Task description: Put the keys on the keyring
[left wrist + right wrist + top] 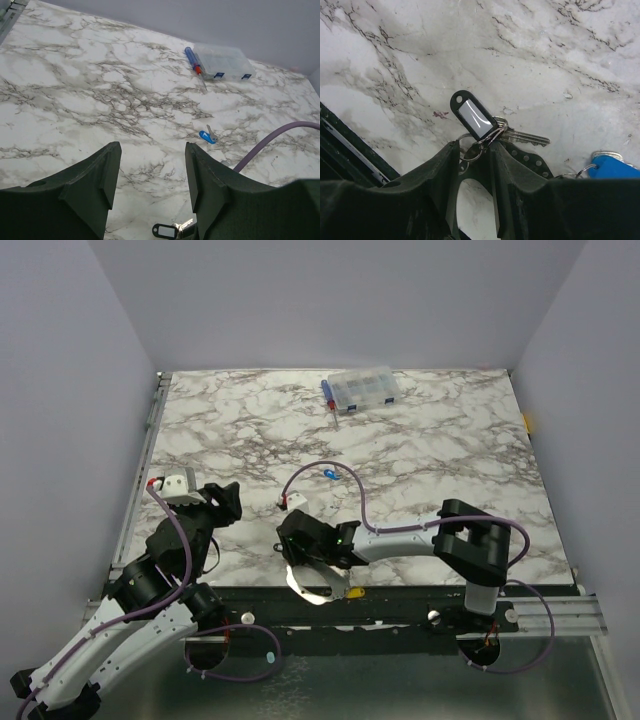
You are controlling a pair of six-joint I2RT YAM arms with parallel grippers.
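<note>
My right gripper [472, 150] is low over the table near the front edge, its jaws close together on a cluster of small silver rings [470, 148]. A dark-outlined clear key tag [472, 116] and a silver key [525, 136] hang from those rings and lie on the marble. In the top view the gripper [292, 525] sits left of centre. A blue key tag [206, 136] with a small silver key lies apart, farther back; another blue tag shows in the right wrist view [612, 167], nearer the gripper. My left gripper [152, 175] is open and empty, to the left [222, 502]. No large hoop with a chain shows.
A clear compartment box [360, 390] with blue parts stands at the back, a blue and red pen-like tool [194, 60] beside it. A purple cable [350, 490] loops over the marble by the blue tag. A white curved strip [305, 588] lies at the front edge.
</note>
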